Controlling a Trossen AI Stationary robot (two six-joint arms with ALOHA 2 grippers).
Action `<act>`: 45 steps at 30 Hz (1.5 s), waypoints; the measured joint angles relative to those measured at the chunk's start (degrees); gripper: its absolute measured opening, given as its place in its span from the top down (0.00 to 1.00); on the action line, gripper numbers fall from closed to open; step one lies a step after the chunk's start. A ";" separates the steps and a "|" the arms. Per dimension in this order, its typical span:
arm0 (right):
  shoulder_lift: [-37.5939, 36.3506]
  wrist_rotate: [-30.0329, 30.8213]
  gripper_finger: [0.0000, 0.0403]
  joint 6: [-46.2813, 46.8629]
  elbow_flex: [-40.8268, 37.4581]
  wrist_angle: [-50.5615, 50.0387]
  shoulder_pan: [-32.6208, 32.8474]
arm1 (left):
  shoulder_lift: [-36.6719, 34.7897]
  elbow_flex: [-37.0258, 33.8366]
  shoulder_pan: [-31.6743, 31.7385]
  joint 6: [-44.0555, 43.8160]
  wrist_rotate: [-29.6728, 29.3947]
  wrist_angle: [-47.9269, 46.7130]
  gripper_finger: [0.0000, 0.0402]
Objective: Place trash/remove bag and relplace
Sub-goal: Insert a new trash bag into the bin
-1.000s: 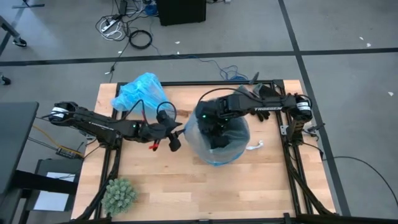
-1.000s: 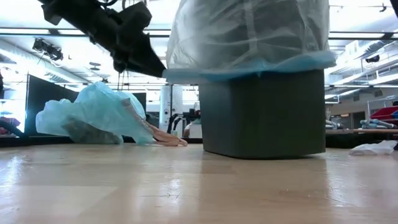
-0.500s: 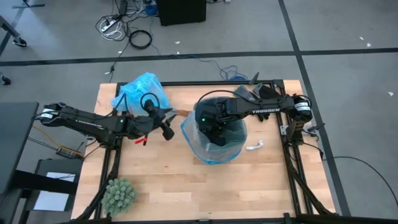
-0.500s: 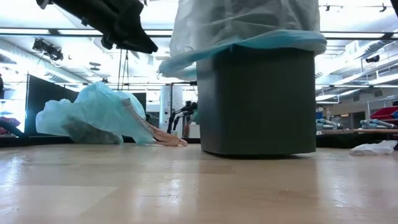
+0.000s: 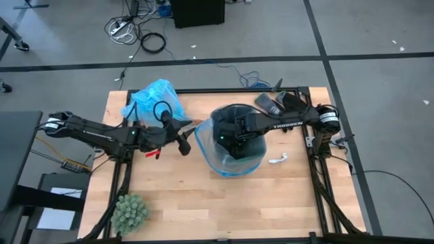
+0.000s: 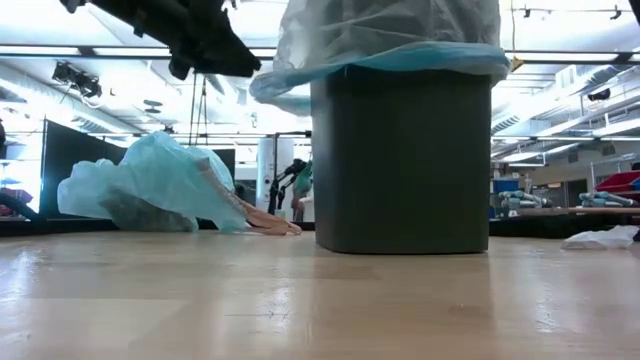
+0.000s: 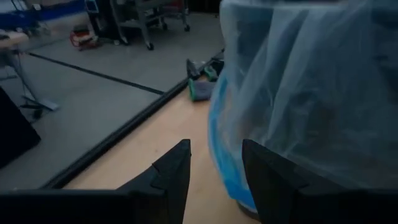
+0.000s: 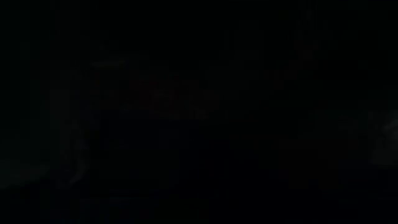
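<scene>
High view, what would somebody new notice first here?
The dark bin mid-table, lined with pale clear plastic, with the right gripper reaching down inside it. Just to its left hangs the left gripper, empty, and behind that a crumpled sky-blue bag lies at the table's far edge.

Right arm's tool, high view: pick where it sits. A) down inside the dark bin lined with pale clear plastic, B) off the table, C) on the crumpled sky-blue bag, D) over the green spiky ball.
A: in the high view the right arm reaches down into the dark bin lined with pale clear plastic, so the right tool sits inside it, and its wrist view is black.
</scene>
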 joint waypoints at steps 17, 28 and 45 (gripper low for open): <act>-4.96 4.64 1.00 5.57 -0.31 1.15 1.93 | 19.01 -0.08 0.90 -2.85 3.17 3.92 0.61; -5.44 5.06 1.00 6.67 -0.31 1.91 2.20 | 27.19 -0.02 0.82 -4.78 7.42 15.13 0.61; -11.02 8.24 1.00 8.20 -0.29 2.54 3.68 | 22.82 -0.02 -1.03 0.31 6.48 19.70 0.61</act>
